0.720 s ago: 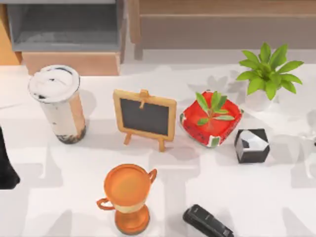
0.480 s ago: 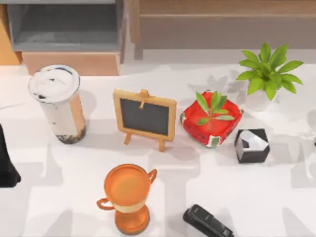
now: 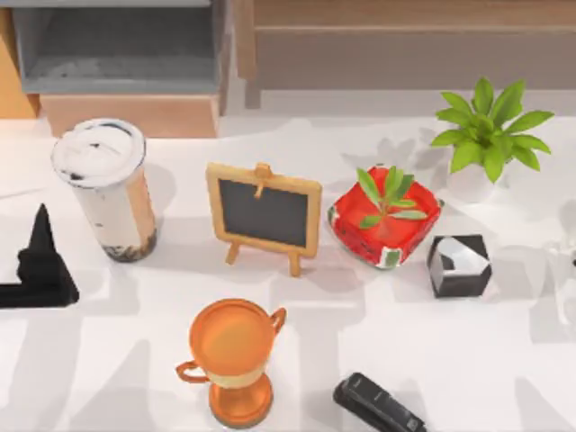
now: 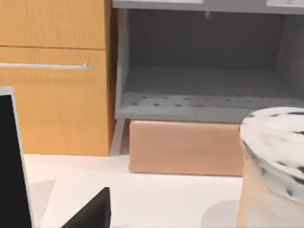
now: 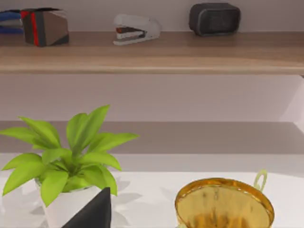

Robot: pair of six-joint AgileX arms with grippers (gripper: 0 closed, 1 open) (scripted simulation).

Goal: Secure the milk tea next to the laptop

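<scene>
Looks like the approach step, nothing grabbed yet. Got the milk tea standing upright at the far left of the table, just left of the chalkboard easel and close in front of the tan box. Got the left gripper low by the table's left edge, near the cup on its front-left, not touching. Can't tell whether its jaws are spread or pressed together. Same story for the right gripper, parked out right, facing the potted plant.

Tips for doing this well, just my guess:
- Come in level and aim for mid-body, under the white domed lid and above the pearls.
- Mind the taper: probably slips if pinched too high or at a tilt.
- Close square and gently, since a tall cup tips easily.

Room-wise: open table in front and to the cup's left. Tight behind (box) and on the right (easel). Orange trophy cup well apart, so no worry there. Watch the left table edge.
</scene>
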